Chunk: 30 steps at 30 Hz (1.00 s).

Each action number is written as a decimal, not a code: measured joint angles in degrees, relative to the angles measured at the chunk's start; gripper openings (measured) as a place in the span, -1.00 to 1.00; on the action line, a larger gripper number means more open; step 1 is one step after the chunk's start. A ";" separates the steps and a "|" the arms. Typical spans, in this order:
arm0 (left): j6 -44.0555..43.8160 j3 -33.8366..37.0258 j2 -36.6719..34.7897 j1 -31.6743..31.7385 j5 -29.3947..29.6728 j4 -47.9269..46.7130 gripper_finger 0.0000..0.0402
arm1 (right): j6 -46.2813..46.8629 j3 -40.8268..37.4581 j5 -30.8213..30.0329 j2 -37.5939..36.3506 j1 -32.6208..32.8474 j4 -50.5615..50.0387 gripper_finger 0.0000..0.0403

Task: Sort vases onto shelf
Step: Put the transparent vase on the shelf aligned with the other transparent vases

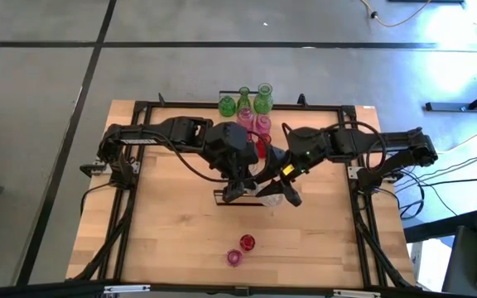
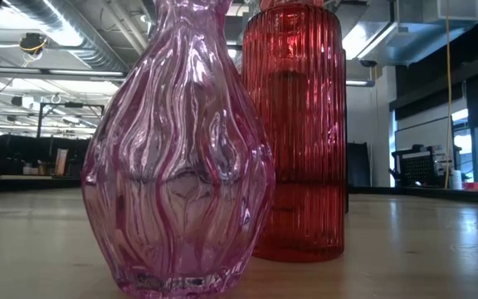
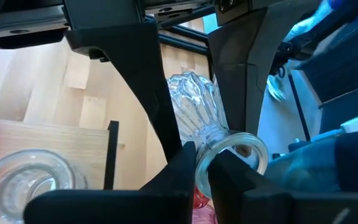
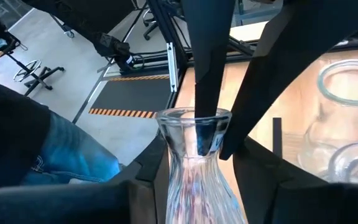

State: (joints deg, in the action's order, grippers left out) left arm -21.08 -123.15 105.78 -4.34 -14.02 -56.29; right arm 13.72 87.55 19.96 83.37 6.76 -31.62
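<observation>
Over the table's middle, my left gripper (image 1: 237, 192) and my right gripper (image 1: 291, 195) meet at one clear ribbed vase (image 1: 270, 197), the left one shut on it and the right one part open. The light-wood shelf with its dark-framed end (image 3: 112, 155) lies beneath them, mostly hidden by the arms in the high view. Another clear vase (image 3: 30, 177) stands by it. Green vases (image 1: 244, 99), pink vases (image 1: 255, 120) and a red vase (image 1: 260, 146) stand on their bases at the far edge. A pink vase (image 2: 181, 149) and a red ribbed vase (image 2: 293, 133) stand near the front. My left gripper pinches the clear vase's mouth rim (image 3: 205, 158), one finger (image 4: 205, 134) inside the mouth and the other outside it. The fingers come from above, pointing down into the opening. The vase is held tilted in the air under them; its base is hidden. My right gripper has the same vase's mouth rim between its two fingers (image 4: 151, 168), one inside the mouth and the other outside. The fingers come level from the table's right side, at the mouth. The vase stays tilted, off the table.
More clear vases (image 4: 347, 87) stand close beside the held one, on the right gripper's far side. The dark metal frame (image 1: 139, 116) runs round the tabletop edges. A person in blue trousers (image 4: 73, 155) is beyond the table. Bare wood lies near the front left.
</observation>
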 joint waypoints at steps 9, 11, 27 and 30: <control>0.00 0.00 -0.02 0.04 0.88 0.28 -0.87 | -0.22 0.00 -0.88 -0.02 0.00 -0.23 -0.38; -0.01 0.00 -0.04 0.11 0.96 0.31 -0.85 | -0.23 0.00 -1.09 -0.02 0.00 -0.52 -0.38; -0.25 0.09 -2.47 1.67 4.51 -0.94 -0.81 | -0.23 0.11 -5.01 -1.44 -0.14 -2.19 -0.49; -0.32 0.09 -2.47 1.70 4.22 -0.58 -0.80 | 0.18 0.11 -5.37 -1.60 -0.09 -2.52 -0.49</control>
State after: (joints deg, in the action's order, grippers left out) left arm -21.40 -123.07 103.31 -2.63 -9.81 -56.87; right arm 13.90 87.66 14.60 81.78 6.68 -34.14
